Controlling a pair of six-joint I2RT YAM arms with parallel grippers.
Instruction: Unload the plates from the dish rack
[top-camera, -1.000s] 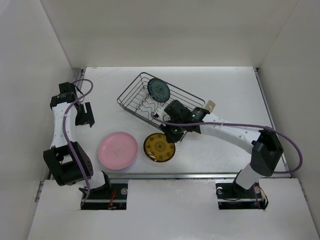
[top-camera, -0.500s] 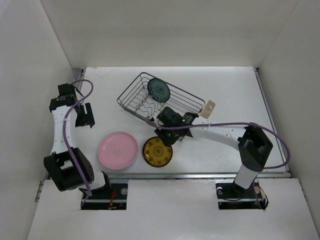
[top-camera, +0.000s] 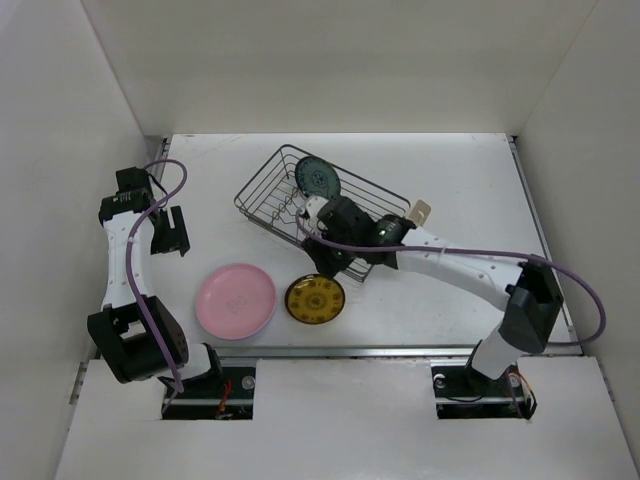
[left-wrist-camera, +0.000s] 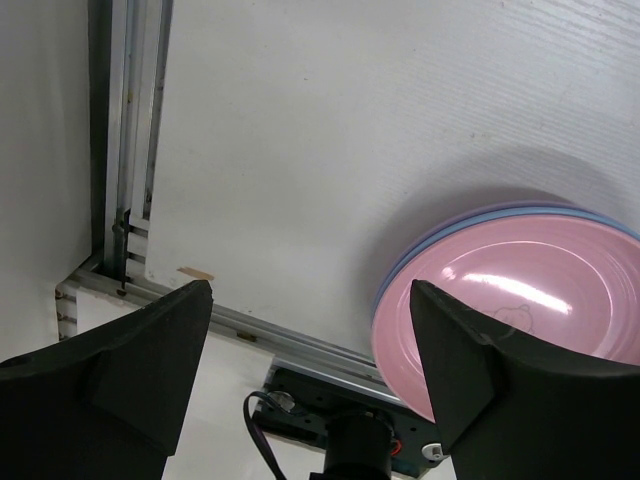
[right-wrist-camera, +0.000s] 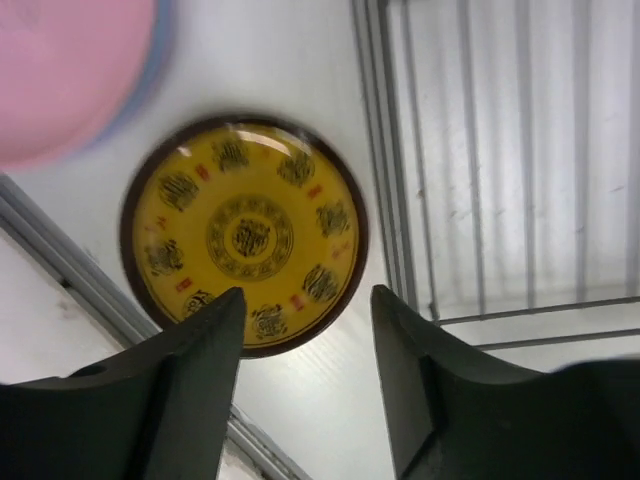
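Spanning the whole workspace, the white desk (top-camera: 470, 170) carries everything. Largest on it is the dish rack (top-camera: 272, 190), a dark wire basket set askew at the centre, towards the far side.

Next in size is the pink plate (top-camera: 235, 300), lying flat on the desk near the front edge, left of centre and well apart from the rack. The left wrist view shows it on top of a stack, with a blue rim (left-wrist-camera: 470, 225) peeping out beneath it.

The mustard-yellow plate (top-camera: 316, 299), smaller and patterned, lies flat just beside the pink plate, between it and the rack's near side.

The dark teal plate (top-camera: 318, 180) stands on edge inside the rack, the only 1 seen in it. A small cream cup (top-camera: 421, 212) sits at the rack's right end.

The right jaws hang above the rack's near edge, standing apart and holding nothing. From the wrist, the mustard-yellow plate (right-wrist-camera: 245, 235) shows in the gap between the 2 fingers (right-wrist-camera: 170, 400), lower down and touching neither.

The left jaws hover at the desk's left side, likewise spread wide and holding nothing; the pink plate (left-wrist-camera: 520, 310) lies below, beside 1 finger (left-wrist-camera: 500, 390).
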